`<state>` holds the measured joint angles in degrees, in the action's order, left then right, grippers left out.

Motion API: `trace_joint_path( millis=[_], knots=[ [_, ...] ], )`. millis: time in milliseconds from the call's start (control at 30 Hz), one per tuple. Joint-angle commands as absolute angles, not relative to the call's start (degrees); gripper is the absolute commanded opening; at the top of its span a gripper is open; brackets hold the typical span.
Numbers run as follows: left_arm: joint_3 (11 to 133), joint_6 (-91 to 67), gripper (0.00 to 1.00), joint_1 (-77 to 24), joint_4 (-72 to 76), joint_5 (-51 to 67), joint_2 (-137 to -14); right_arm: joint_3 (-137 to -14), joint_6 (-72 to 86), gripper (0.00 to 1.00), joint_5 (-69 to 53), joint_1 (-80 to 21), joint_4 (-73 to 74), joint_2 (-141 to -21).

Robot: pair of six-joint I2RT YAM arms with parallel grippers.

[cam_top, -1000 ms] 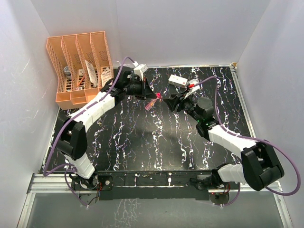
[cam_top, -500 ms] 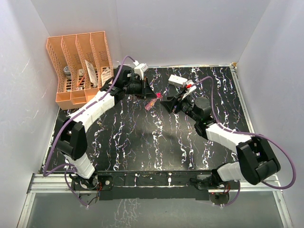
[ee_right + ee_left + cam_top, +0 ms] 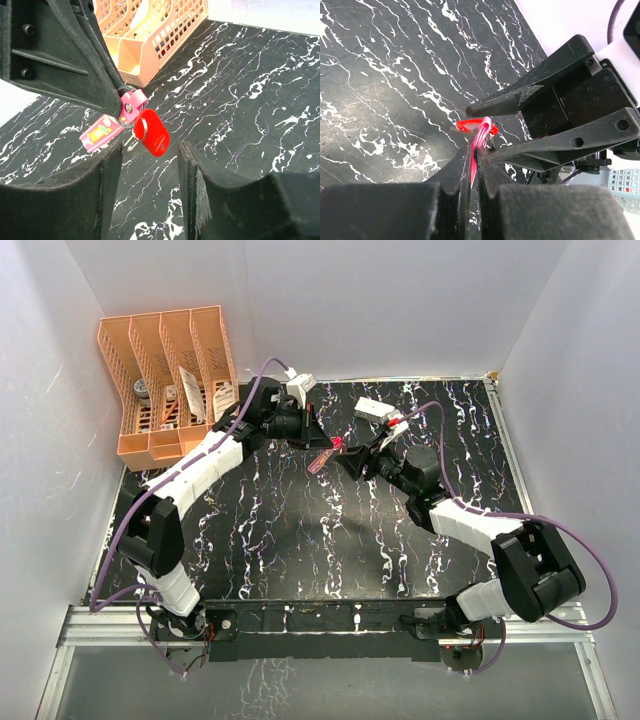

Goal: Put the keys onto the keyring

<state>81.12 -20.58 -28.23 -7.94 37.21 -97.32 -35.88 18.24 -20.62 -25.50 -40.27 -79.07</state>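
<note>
Over the far middle of the black marbled table (image 3: 300, 530), pinches the keyring (image 3: 131, 107) by its pink strap in the left gripper (image 3: 474, 152), fingers squeezed flat on it. Dangles the red key (image 3: 152, 132) at the thin ring, with the pink tag (image 3: 102, 134) hanging just behind. Spreads the right gripper (image 3: 148, 150) wide, one finger on each side of the red key, touching neither. Leaves the white box (image 3: 372, 410) just beyond and the orange file rack (image 3: 170, 380) at far left.
</note>
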Motion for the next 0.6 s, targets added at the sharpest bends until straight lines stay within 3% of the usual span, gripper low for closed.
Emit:
trace_joint_path(
  millis=[0, 267, 567],
  knots=[
    [83.53, -20.24, 0.0, -28.98, -10.61, 39.2, -96.09, -38.33, 18.56, 0.44, -18.72, -25.71, -44.59, -78.9],
    [82.95, -20.26, 0.0, -29.2, -11.7, 39.68, -96.07, -37.84, 18.26, 0.45, -18.46, -25.72, -45.74, -79.53],
    [85.01, -18.92, 0.0, -29.48, -14.87, 39.92, -97.09, -37.83, 15.72, 0.22, -15.37, -25.71, -44.29, -79.25]
  ],
)
